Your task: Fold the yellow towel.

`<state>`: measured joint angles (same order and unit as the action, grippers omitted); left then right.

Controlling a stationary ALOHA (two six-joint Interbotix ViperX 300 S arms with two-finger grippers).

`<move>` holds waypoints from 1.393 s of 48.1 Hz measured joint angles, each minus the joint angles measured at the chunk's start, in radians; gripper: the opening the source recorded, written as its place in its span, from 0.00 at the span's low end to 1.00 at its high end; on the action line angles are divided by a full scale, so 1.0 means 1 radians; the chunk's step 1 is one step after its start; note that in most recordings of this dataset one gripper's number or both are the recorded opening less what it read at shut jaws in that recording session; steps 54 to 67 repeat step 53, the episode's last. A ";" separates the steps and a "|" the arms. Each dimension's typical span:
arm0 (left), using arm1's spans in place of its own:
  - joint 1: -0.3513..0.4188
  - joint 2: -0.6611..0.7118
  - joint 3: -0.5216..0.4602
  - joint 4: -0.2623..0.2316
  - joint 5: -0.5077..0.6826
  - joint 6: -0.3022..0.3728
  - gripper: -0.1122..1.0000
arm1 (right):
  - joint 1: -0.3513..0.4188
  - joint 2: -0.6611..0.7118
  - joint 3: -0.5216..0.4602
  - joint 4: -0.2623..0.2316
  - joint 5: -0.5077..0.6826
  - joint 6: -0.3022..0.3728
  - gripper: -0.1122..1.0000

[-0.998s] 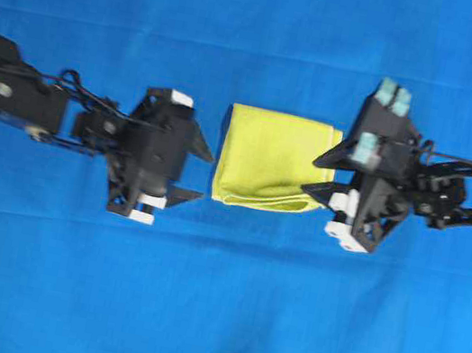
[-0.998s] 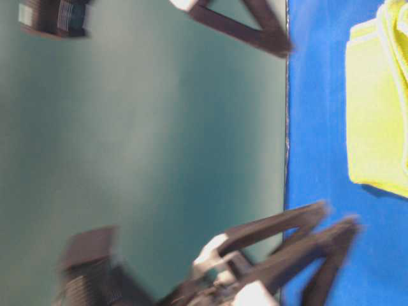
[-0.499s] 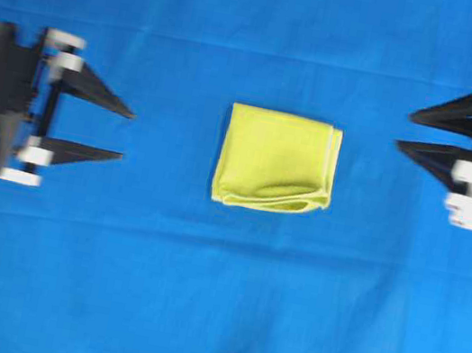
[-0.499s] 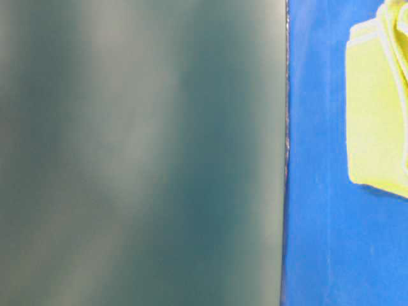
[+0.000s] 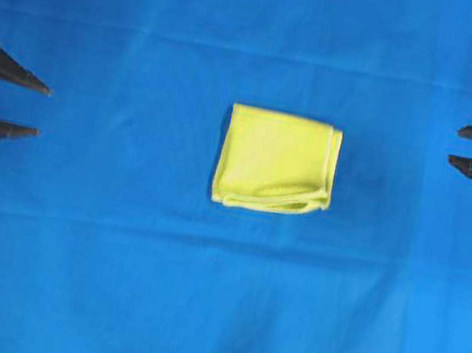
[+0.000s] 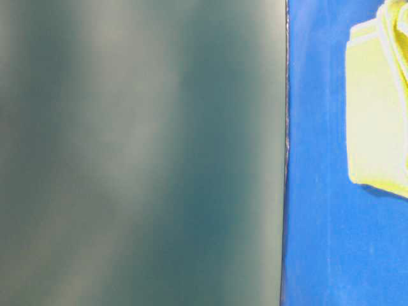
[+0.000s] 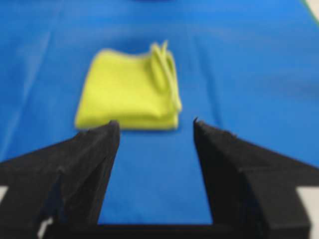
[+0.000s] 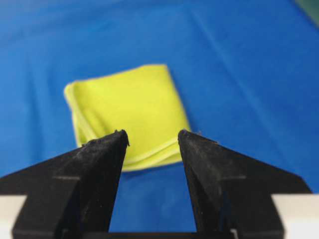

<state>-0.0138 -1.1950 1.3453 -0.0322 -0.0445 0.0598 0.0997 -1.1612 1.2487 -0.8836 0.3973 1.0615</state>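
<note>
The yellow towel [image 5: 277, 162] lies folded into a small layered square in the middle of the blue cloth, its pale hems stacked along the front and right edges. It also shows in the table-level view [image 6: 377, 115], the left wrist view [image 7: 128, 92] and the right wrist view [image 8: 127, 109]. My left gripper [image 5: 39, 111] is far back at the left edge, open and empty. Far back at the right edge, my right gripper [image 5: 456, 147] stands open with nothing between its fingers. Neither touches the towel.
The blue cloth [image 5: 214, 301] covers the whole table. In the table-level view a dark green wall [image 6: 140, 153] fills the left side up to the cloth's edge [image 6: 285, 153].
Both arms have pulled back from beside the towel to the left and right edges of the overhead view. The folded towel has stayed where it was.
</note>
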 measured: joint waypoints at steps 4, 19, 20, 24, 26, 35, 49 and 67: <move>0.003 -0.025 0.025 -0.002 0.015 -0.011 0.60 | 0.000 0.000 0.035 -0.003 -0.052 0.000 0.57; 0.008 -0.029 0.040 -0.002 0.015 -0.009 0.60 | -0.006 0.015 0.057 -0.005 -0.114 0.002 0.57; 0.009 -0.029 0.040 -0.002 0.015 -0.009 0.60 | -0.006 0.017 0.057 -0.006 -0.114 0.002 0.57; 0.011 -0.029 0.041 0.000 0.014 -0.009 0.60 | -0.005 0.017 0.058 -0.005 -0.115 0.002 0.57; 0.011 -0.029 0.041 -0.002 0.014 -0.009 0.60 | -0.006 0.015 0.057 -0.005 -0.114 0.002 0.57; 0.011 -0.029 0.041 -0.002 0.014 -0.011 0.60 | -0.006 0.017 0.057 -0.006 -0.115 0.002 0.57; 0.011 -0.029 0.041 -0.002 0.014 -0.011 0.60 | -0.006 0.018 0.058 -0.005 -0.117 0.000 0.57; 0.011 -0.029 0.041 -0.002 0.015 -0.011 0.60 | -0.006 0.017 0.058 -0.006 -0.118 0.000 0.57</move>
